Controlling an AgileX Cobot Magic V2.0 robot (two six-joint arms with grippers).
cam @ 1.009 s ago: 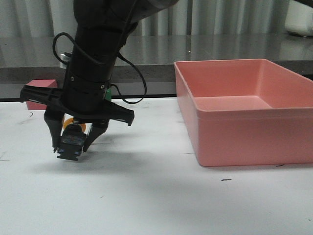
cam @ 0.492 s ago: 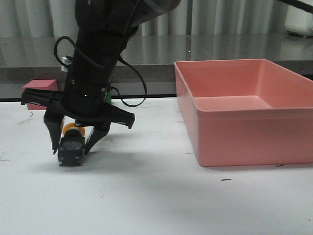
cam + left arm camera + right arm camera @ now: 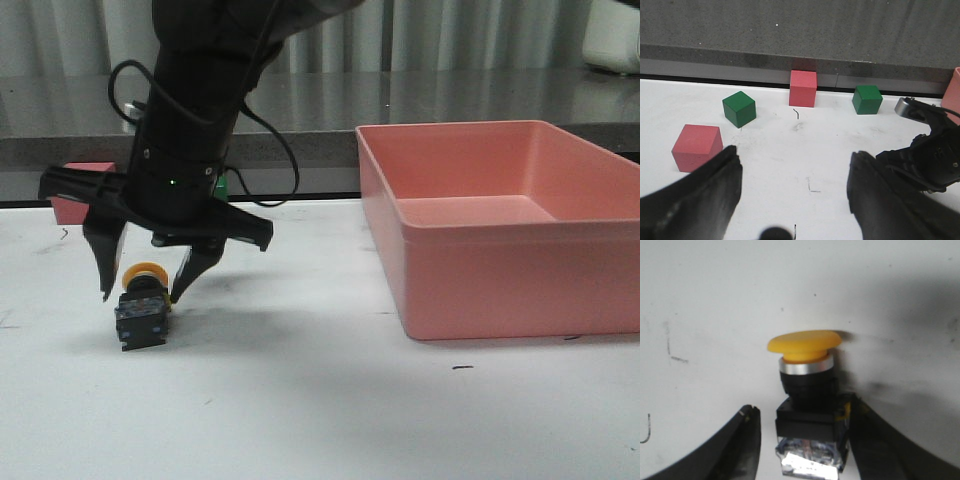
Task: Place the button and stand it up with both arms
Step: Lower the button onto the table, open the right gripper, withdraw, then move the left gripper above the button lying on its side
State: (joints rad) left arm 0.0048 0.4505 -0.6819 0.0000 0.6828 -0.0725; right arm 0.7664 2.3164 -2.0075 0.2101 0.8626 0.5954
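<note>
The button point(image 3: 140, 310), with its yellow cap, black body and clear base block, rests on the white table at the left, free of any grip. It seems to lie with the cap toward the far side. It shows close up in the right wrist view point(image 3: 810, 410). My right gripper point(image 3: 140, 296) hangs over it, open, with one finger on each side point(image 3: 801, 402). One finger stands clear of the button and the other is close against it. My left gripper point(image 3: 795, 165) is open and empty over bare table and does not show in the front view.
A large pink bin point(image 3: 500, 225) stands at the right. Two pink cubes point(image 3: 696, 147) point(image 3: 803, 88) and two green cubes point(image 3: 739, 108) point(image 3: 867, 99) sit toward the table's back edge. The right arm's gripper body point(image 3: 927, 160) shows beside the left gripper.
The right gripper lowered the button onto the table, then opened and let it go. Its fingers have lifted slightly and spread apart.
</note>
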